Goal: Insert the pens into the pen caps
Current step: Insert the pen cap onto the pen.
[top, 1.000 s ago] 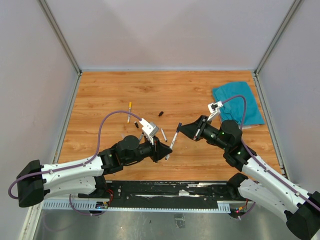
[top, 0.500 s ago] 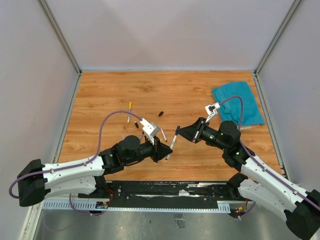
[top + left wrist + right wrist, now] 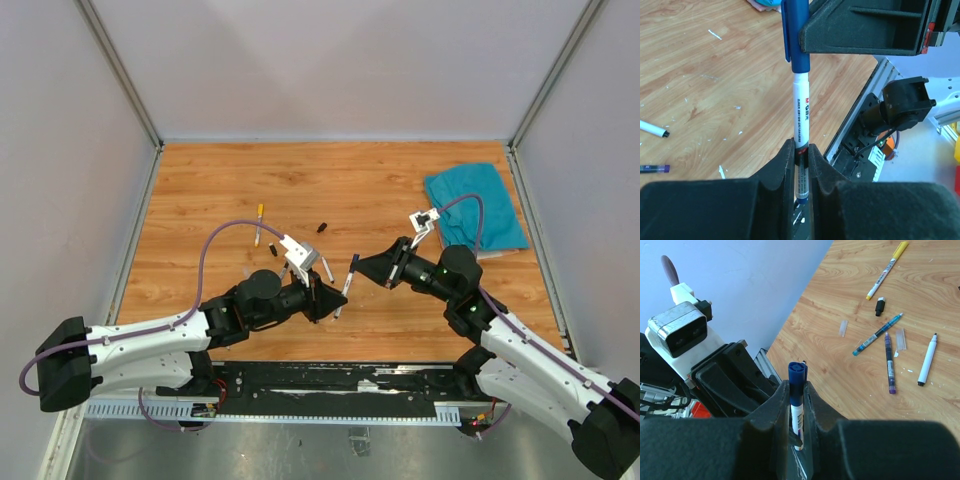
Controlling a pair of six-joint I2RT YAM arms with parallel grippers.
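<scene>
Pale wood desk [image 3: 400,180] between grey walls is your workspace. Your left pincer [image 3: 800,150] is clamped on the lower end of a white pen [image 3: 799,107]. Your right pincer [image 3: 796,390] is clamped on the blue cap [image 3: 795,35] at the pen's other end, so the pen hangs off the desk between the two.

The cap sits over the pen's tip, so this pair looks joined or close to it. Whether it is pressed fully home you cannot tell from these views.

Beyond the held pen and to its left, the rest lies loose: a yellow-ended pen [image 3: 887,267], a teal pen [image 3: 877,334], a purple pen [image 3: 889,362], a dark-tipped white pen [image 3: 927,360] and two small black caps [image 3: 880,306]. By that count, most of the job is ahead of you.

Your left wrist camera gives the clearest line along the barrel, showing both grips and the cap's clip. Your right wrist camera looks down on the cap's end and lays out the loose pens. Only the overhead view shows the whole teal cloth [image 3: 475,205], well to the right of the held pen.
</scene>
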